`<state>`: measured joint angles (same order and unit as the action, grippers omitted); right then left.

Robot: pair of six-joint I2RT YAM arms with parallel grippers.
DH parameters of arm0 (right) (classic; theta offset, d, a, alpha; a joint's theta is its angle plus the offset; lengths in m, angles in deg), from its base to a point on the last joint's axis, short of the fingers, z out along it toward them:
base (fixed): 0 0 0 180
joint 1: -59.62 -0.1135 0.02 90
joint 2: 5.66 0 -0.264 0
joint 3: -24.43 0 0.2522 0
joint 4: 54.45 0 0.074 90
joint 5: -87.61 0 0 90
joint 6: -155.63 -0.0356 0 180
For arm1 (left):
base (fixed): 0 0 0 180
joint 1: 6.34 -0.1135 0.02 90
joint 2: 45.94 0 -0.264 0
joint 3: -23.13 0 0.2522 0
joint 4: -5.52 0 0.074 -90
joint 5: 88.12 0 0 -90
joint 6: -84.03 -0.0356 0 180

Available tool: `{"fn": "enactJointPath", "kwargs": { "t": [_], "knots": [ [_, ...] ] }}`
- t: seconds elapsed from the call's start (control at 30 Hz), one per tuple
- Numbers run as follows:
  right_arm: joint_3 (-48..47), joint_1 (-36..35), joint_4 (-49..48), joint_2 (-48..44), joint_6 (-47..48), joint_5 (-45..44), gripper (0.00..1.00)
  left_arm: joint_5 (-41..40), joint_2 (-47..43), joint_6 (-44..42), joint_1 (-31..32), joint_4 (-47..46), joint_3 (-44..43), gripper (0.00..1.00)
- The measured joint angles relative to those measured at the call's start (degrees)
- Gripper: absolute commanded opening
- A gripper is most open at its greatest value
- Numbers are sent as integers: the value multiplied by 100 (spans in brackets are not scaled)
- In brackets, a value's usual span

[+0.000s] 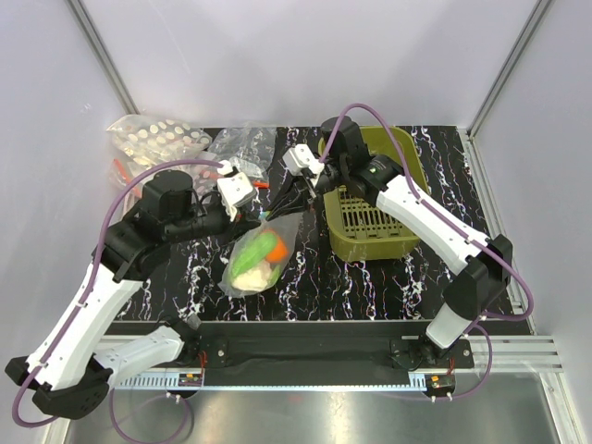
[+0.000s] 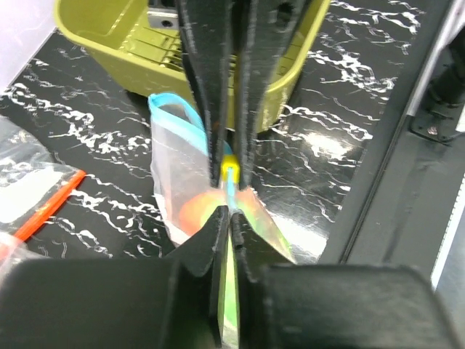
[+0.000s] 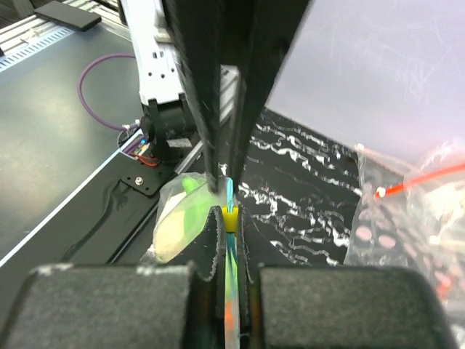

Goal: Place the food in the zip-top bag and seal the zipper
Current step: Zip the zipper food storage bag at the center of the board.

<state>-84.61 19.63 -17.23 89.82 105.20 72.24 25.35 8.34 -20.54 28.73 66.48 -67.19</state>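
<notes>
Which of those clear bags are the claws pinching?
The teal-zippered bag with colourful toy food, mid-table; the bag of white pieces lies untouched behind.

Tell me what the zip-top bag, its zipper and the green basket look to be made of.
The zip-top bag: thin clear plastic film, glossy; the food shows through and it creases. The zipper: teal-blue plastic strip, seemingly stiffer than the film, holding a smooth curve. The basket: olive-green moulded plastic, probably rigid, semi-gloss, with a slotted floor.
</notes>
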Motion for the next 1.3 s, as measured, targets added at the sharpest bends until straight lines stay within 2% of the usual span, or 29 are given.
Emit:
{"fn": "enactJointPath", "kwargs": {
  "t": [0.07,0.2,0.43,0.67,0.9,1.07,1.13,1.23,1.3],
  "knots": [
    [0,28,50,11,-46,-46,0,146,39,-48,0,76,-114,27],
    [-2,68,111,61,-109,-63,0,448,153,-79,0,79,-420,34],
    [-22,72,144,114,-197,-68,0,638,271,-195,2,79,-509,35],
    [-83,74,131,116,-262,-68,0,546,330,-223,17,81,-509,41],
    [-94,74,125,120,-321,-83,0,404,328,-210,33,79,-505,40],
    [-94,79,125,122,-343,-114,0,109,313,-192,33,72,-468,47],
    [-94,79,122,120,-348,-107,0,-13,302,-181,33,76,-413,47],
    [-94,79,122,122,-358,-105,0,-144,302,-160,33,81,-341,42],
    [-94,79,120,122,-367,-101,0,-190,310,-136,33,74,-341,35]
  ]
}}
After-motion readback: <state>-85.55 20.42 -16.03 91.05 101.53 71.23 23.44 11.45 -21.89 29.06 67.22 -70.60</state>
